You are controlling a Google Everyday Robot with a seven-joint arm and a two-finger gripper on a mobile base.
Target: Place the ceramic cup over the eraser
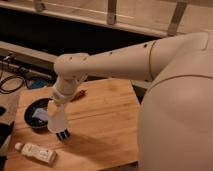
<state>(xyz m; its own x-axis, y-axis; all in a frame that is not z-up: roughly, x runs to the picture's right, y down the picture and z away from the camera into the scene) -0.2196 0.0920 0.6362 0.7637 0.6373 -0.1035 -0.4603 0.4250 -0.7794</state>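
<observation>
The whitish body of my gripper points down, slightly tilted, at the end of my white arm, over the left part of the wooden table [107, 127]. My gripper [57, 102] is part open. My gripper's black fingers show just under its whitish body.
A flat black round dish [31, 116] holding a blue piece [40, 114] lies left of my gripper. A white labelled bottle [37, 153] lies at the front left. A small orange object [80, 94] lies behind the arm. Cables [12, 82] lie off the table's left.
</observation>
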